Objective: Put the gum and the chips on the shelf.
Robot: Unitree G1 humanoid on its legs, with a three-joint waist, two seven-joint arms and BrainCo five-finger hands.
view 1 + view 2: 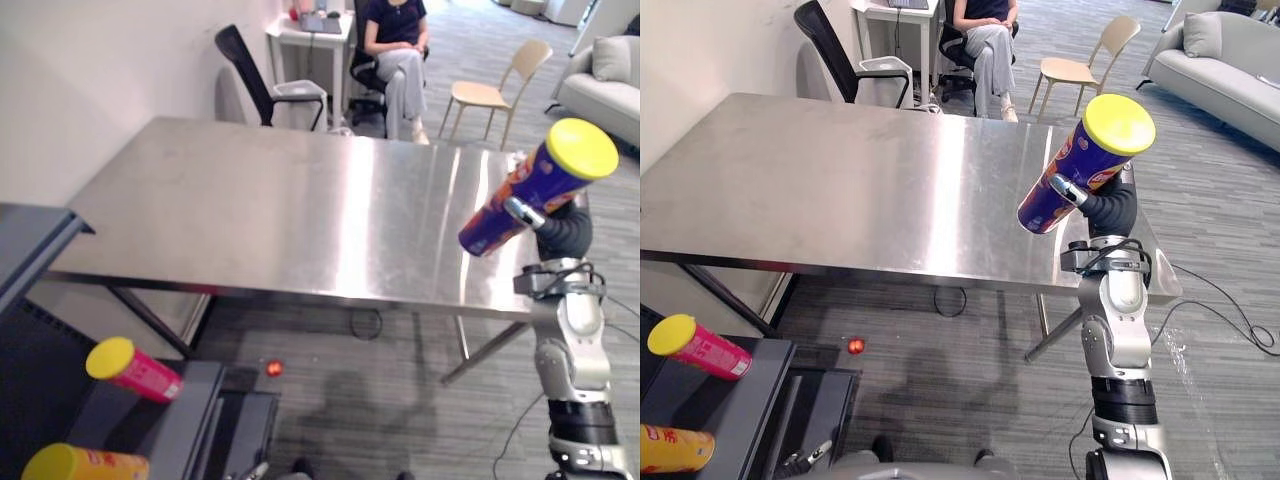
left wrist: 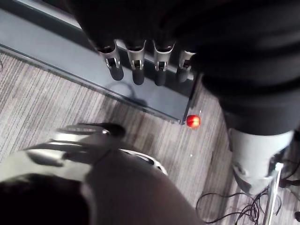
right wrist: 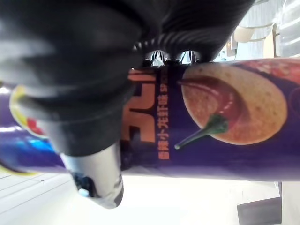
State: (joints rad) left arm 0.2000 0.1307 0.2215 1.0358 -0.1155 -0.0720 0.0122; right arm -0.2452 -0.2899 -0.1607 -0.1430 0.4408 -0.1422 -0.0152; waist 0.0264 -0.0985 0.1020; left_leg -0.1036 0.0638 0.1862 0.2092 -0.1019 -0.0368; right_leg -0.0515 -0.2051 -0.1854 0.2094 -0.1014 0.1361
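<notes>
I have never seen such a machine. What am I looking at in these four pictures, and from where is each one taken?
This is a humanoid robot with two arms and fingered hands. The two wide pictures come from cameras in its head, looking down at a steel table. The two close pictures come from cameras on its wrists. The right hand is closed round a purple chips can with a yellow lid, held over the table's right side. The left hand hangs open above the carpet. Low on the robot's left stands a dark shelf with a pink can and a yellow can lying on it.
</notes>
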